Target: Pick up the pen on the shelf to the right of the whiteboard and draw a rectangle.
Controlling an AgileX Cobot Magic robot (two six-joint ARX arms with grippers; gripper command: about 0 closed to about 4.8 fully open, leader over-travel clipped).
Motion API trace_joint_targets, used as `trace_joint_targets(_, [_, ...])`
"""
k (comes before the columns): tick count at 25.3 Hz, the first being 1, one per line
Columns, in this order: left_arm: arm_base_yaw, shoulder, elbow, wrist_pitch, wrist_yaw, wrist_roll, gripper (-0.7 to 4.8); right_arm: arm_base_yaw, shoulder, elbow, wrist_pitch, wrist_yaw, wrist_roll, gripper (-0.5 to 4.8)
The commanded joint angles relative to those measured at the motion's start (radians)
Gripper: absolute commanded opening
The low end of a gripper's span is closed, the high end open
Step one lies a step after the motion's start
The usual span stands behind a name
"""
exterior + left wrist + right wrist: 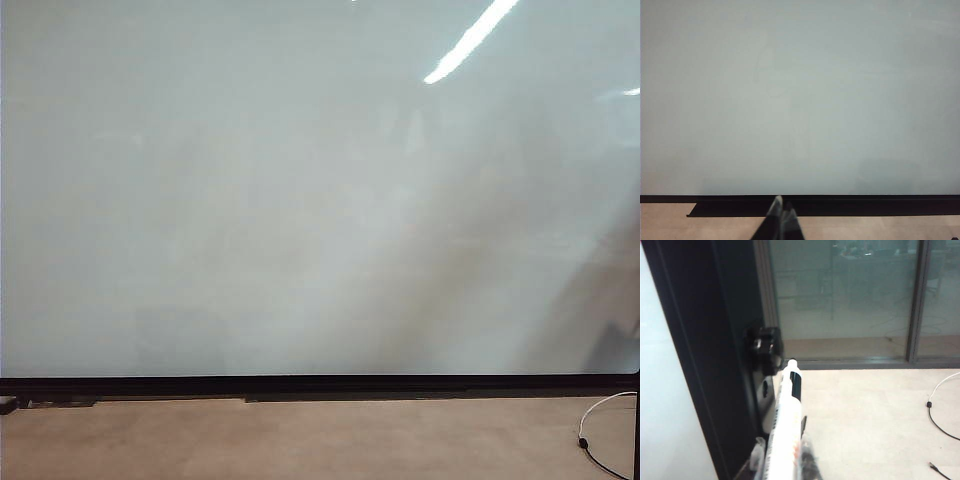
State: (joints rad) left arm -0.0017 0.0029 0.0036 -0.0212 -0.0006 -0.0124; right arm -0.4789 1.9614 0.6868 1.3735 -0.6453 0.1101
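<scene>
Pickup is the step in hand: the right gripper closes around the pen beside the whiteboard's dark right frame. The left gripper hangs idle, fingers together, facing the board. Next, carry the tip squarely onto the blank board.

A pale beige floor runs along the foot of the scene, smooth and bare. On it, at the right edge of the exterior view, lies a thin white cable ending in a dark plug. In the right wrist view a glass partition with dark frames stands at the far side of the floor; behind it what may be desks shows dimly. A bright ceiling-light reflection streaks diagonally overhead.
</scene>
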Motion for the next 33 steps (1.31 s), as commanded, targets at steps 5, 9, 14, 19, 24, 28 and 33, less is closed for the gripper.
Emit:
trace_joint_targets(5, [0.0, 0.0, 0.003, 0.007, 0.004, 0.005, -0.04, -0.051, -0.036, 0.0, 0.005, 0.017, -0.002, -0.05])
trace_joint_targets(9, [0.0, 0.0, 0.003, 0.007, 0.004, 0.005, -0.04, -0.082, -0.101, -0.026, 0.006, 0.082, -0.013, -0.05])
trace_joint_targets(14, [0.0, 0.0, 0.003, 0.007, 0.004, 0.005, -0.04, -0.081, -0.232, -0.109, -0.052, 0.23, -0.078, -0.05])
trace_joint_targets(19, [0.0, 0.0, 0.003, 0.006, 0.003, 0.005, -0.04, -0.052, -0.398, -0.252, -0.06, 0.394, -0.09, -0.05])
trace_joint_targets(24, [0.0, 0.0, 0.003, 0.007, 0.004, 0.005, -0.05, 0.014, -0.567, -0.385, -0.062, 0.521, -0.11, -0.05])
trace_joint_targets(28, [0.0, 0.0, 0.003, 0.007, 0.004, 0.005, -0.04, 0.118, -0.732, -0.481, -0.119, 0.622, -0.137, -0.05])
trace_joint_targets(33, [0.0, 0.0, 0.003, 0.007, 0.004, 0.005, -0.04, 0.29, -0.952, -0.512, -0.334, 0.701, -0.236, -0.05])
